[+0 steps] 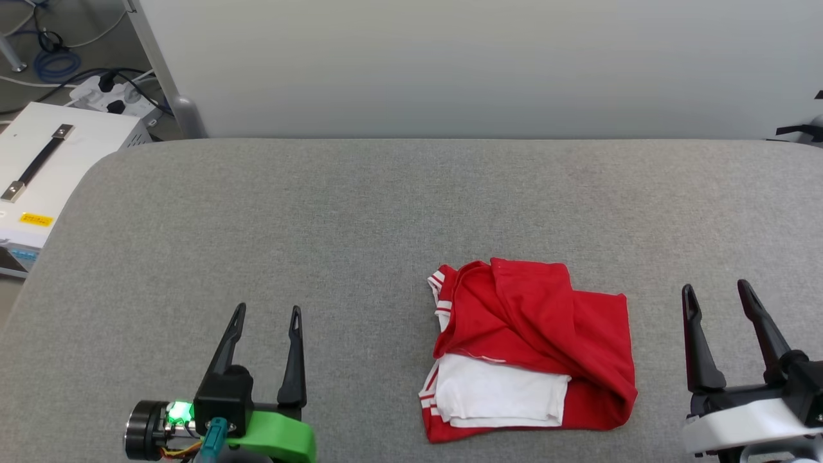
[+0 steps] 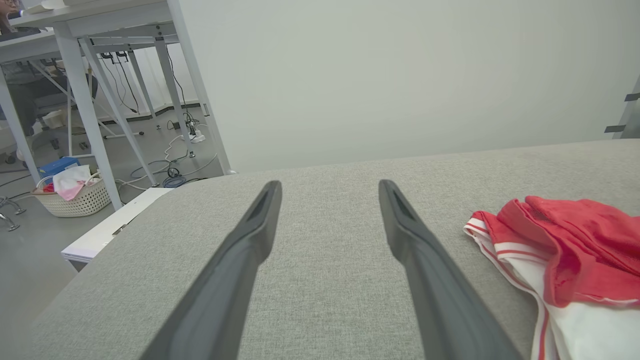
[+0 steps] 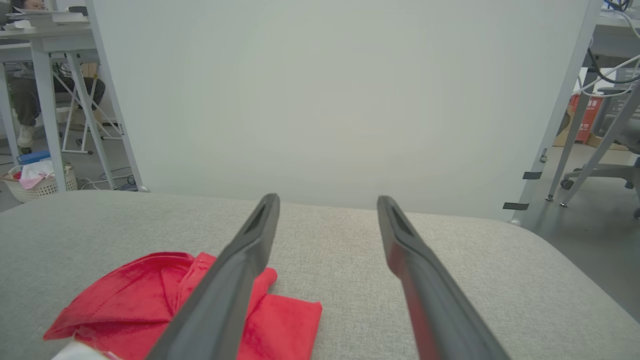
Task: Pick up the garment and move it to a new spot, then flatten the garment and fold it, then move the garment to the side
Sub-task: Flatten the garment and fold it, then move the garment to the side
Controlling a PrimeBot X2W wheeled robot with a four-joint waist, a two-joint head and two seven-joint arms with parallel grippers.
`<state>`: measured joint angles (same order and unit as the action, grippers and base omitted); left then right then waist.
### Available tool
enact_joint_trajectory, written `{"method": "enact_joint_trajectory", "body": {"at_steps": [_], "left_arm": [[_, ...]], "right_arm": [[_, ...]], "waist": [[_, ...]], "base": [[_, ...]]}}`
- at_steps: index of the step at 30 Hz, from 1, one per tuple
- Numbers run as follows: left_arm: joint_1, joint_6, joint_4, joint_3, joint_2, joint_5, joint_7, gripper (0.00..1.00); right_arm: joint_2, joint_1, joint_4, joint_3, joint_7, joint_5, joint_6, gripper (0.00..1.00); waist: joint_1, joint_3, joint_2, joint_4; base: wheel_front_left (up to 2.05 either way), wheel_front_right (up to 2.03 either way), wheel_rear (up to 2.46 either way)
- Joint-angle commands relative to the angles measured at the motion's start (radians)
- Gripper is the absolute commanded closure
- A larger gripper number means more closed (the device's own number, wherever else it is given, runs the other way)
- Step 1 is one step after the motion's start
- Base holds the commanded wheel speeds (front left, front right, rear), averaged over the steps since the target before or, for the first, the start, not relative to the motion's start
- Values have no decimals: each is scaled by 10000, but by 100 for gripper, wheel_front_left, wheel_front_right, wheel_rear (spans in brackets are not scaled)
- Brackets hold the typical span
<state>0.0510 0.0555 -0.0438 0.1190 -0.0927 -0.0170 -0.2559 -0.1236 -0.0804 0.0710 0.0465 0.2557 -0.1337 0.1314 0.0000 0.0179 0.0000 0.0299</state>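
Red, white-sleeved jersey T-shirt (image 1: pixel 533 347) lies three o'clock of released left claw (image 1: pixel 267 312), nine o'clock of released right claw (image 1: pixel 715 287).

Garment (image 1: pixel 533 308) lies bunched; I cannot see what top red fold covers. In left wrist view, frame edge cuts off its right part. In right wrist view, one finger of right gripper (image 3: pixel 327 200) hides strip of it. In head view, right gripper body cut at corner, left gripper (image 1: pixel 268 310) base at bottom. Basket (image 2: pixel 85 202) contents too small to tell.
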Motion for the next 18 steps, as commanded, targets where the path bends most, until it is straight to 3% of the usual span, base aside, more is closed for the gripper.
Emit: {"method": "enact_joint_trajectory", "body": {"at_steps": [1,18], "left_arm": [[226,-33,37,-9,-72,86,-59,0],[384,7,16,52,-143,22,-59,0]], "right_arm": [[84,-209,117,-8,59,161,-7,0],[327,-757,166,-140,60,291,-7,0]], "waist": [[0,-60,0,5],[0,-140,0,161]], "base": [[0,0,0],[0,0,0]]}}
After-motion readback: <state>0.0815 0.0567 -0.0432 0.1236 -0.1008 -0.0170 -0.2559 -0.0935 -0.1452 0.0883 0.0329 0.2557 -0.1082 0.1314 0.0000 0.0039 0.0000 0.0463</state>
